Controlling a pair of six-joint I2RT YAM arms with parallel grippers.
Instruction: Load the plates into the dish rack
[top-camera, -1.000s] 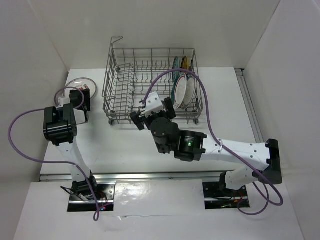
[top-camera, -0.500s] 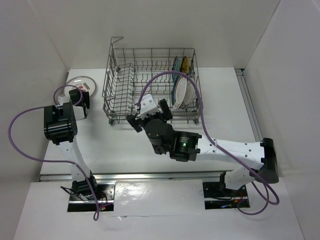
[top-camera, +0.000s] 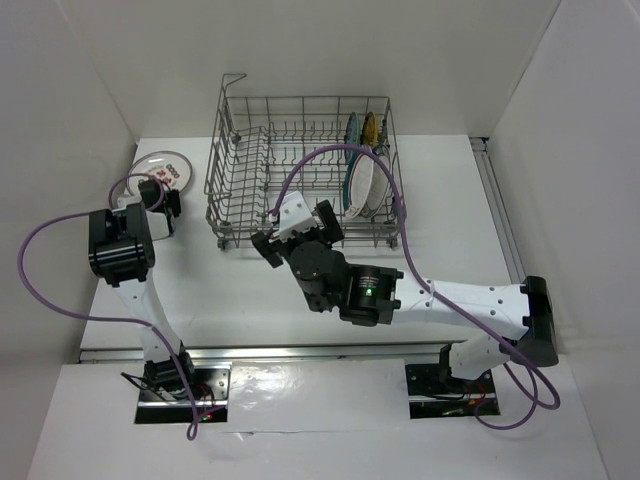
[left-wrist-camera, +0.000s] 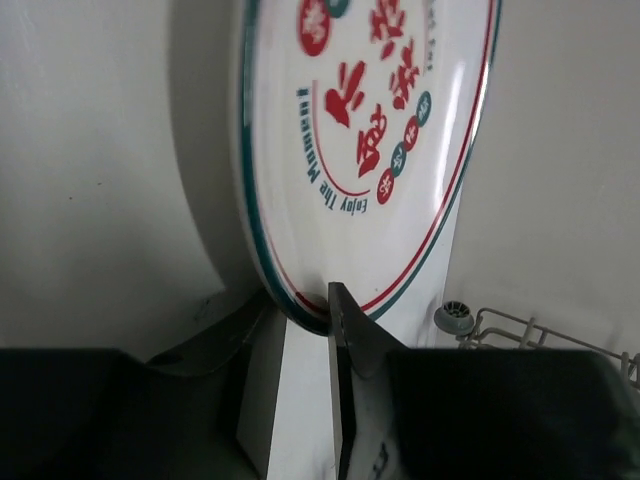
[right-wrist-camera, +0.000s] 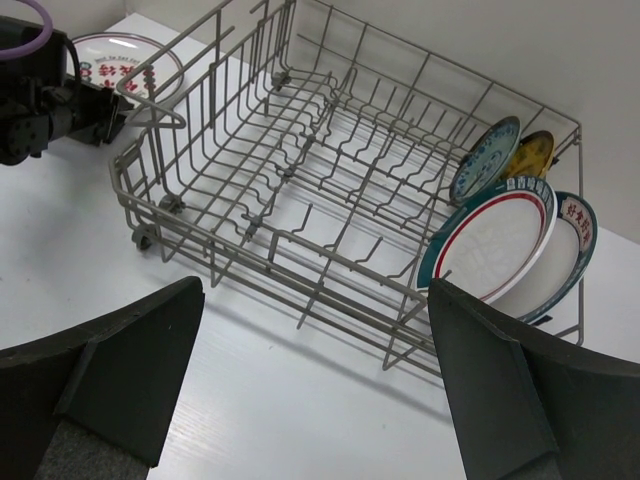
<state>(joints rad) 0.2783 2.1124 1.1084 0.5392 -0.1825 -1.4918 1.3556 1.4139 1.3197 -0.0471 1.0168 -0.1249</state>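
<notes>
Since four plates stand on edge in the rack (top-camera: 300, 99), one entry is outstanding:

- Red-marked plate (left-wrist-camera: 370, 130): on the table (top-camera: 250, 290) at the far left corner, apart from the rack. Its near rim sits between the fingers of the left gripper (left-wrist-camera: 300, 305), one finger over the face and one under, presumably so the plate can be lifted by its edge. The jaws are narrow; whether they pinch yet cannot be told
- Patterned plate (right-wrist-camera: 485, 160), yellow plate (right-wrist-camera: 540, 150), teal-rimmed plate (right-wrist-camera: 490, 250), blue-rimmed plate (right-wrist-camera: 572, 235): packed close at the rack's right end, leaning between tines (right-wrist-camera: 330, 215), which leaves the long left stretch free for the fifth
- Right gripper (right-wrist-camera: 310, 400): jaws wide, holding nothing, poised just before the rack's near rail, likely kept clear of the left arm's path or waiting to steady the incoming plate
</notes>
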